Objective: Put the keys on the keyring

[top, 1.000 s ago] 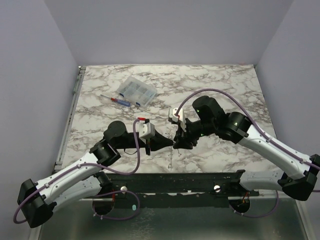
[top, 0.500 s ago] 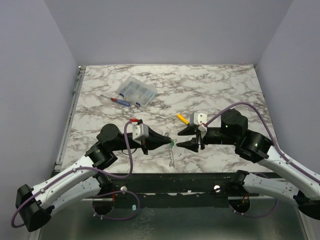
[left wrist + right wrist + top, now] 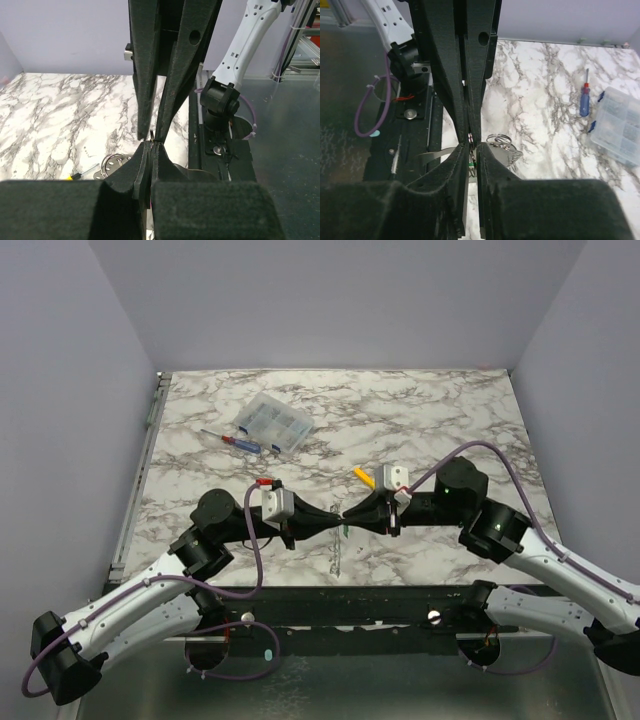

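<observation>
My two grippers meet tip to tip over the near middle of the marble table (image 3: 440, 420). The left gripper (image 3: 335, 523) (image 3: 151, 146) is shut, and a thin bit of the keyring pokes out of its tips. The keyring's pale grey strip (image 3: 337, 555) (image 3: 437, 152) hangs down from there toward the table edge. The right gripper (image 3: 350, 517) (image 3: 474, 146) has its fingers drawn in narrow around the tiny green-headed key (image 3: 472, 163) (image 3: 343, 531), which sits in the slit between them. A short chain link runs from the key up to the left fingertips.
A bunch of metal rings with a flat tag (image 3: 499, 140) (image 3: 112, 163) hangs above the table from the gripper tips. A short yellow stick (image 3: 365, 478) is just behind the right gripper. At the back left are a red-and-blue screwdriver (image 3: 232, 439) (image 3: 584, 97) and a clear compartment box (image 3: 274, 423) (image 3: 619, 124).
The right gripper has turned and risen a little, and its jaws have narrowed around the green key. The left gripper stayed shut and barely moved.
</observation>
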Robot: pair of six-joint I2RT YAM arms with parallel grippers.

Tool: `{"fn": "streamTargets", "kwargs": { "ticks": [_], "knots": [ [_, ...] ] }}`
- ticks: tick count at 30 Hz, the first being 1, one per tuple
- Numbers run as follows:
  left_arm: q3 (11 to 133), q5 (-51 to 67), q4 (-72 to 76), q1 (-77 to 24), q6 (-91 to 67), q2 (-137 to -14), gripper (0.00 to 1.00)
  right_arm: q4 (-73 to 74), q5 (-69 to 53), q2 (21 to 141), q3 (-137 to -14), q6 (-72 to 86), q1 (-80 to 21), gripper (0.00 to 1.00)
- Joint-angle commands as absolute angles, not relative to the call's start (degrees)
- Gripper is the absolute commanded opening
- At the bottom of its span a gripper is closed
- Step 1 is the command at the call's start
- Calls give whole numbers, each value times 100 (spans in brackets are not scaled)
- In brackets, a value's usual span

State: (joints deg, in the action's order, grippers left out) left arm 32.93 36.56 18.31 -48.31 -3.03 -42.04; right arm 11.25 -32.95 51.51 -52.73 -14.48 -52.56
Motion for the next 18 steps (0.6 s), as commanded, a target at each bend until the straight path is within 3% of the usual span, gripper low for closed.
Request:
{"fn": "streamTargets", "kwargs": {
  "ticks": [1,7,18],
  "knots": [
    [3240,3623,2111,-4783,-356,-4099,0,914,-3553,5256,-5241,-1429,-5282,14],
    [3234,3544,2116,-4776,-355,-4061,0,1098,-3597,5272,-5225,-1483,-5282,9],
    [3217,3421,2114,-4728,-336,-3991,0,1215,-3262,4976,-5029,-1307,-5282,14]
  ]
}}
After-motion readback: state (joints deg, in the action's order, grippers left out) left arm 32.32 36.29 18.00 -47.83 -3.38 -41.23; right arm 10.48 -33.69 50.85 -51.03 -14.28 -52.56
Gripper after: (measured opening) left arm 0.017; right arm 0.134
